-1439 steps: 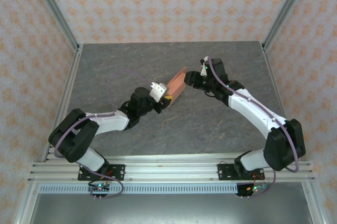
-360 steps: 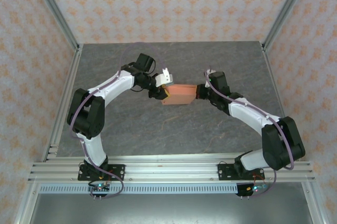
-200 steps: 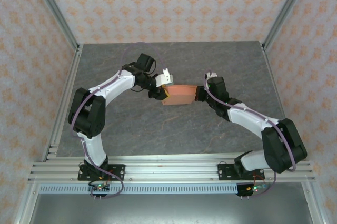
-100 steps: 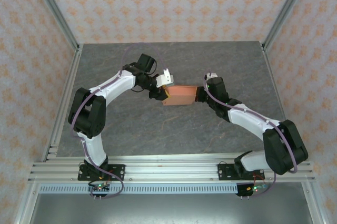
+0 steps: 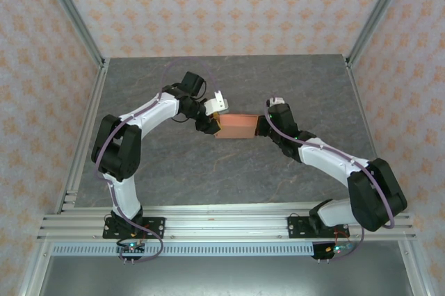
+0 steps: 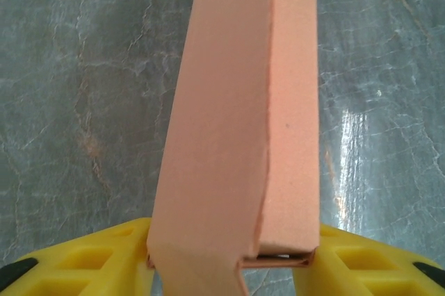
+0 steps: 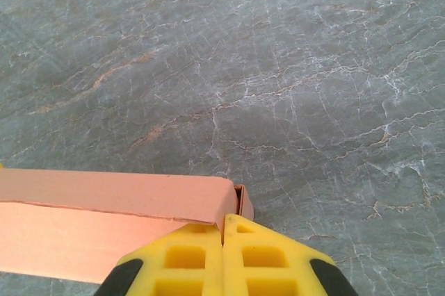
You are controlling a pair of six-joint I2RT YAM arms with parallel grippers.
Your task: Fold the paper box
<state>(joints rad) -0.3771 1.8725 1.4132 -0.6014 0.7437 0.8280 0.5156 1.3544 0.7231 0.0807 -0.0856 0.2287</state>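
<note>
Evidently late in the fold.

At left: left gripper (image 6: 231, 258) astride the left end of the paper box (image 5: 238, 126), one yellow finger (image 6: 90, 261) on each side. Impossible to tell whether pressing or merely flanking.

At centre: box body already formed into a flat rectangular sleeve, spanning between the two grippers near mid-table (resting or lifted: not clear). Long edge seam closed along the visible length. Left end open, with a loose flap at its lower corner and a dark gap showing inside.

At right: right gripper (image 7: 224, 230) fully closed, nothing visibly between the fingers, tips butted against the right end of the box.

Remaining, by judgement: tuck and close the end flaps. Right end closure not confirmable.

Surface: grey stone-patterned table (image 5: 208, 185), matte with faint glare.

Room: aluminium posts (image 5: 69, 14) at left and right, patterned wallpaper (image 5: 222, 4) behind, rail (image 5: 222, 225) along the near edge.
</note>
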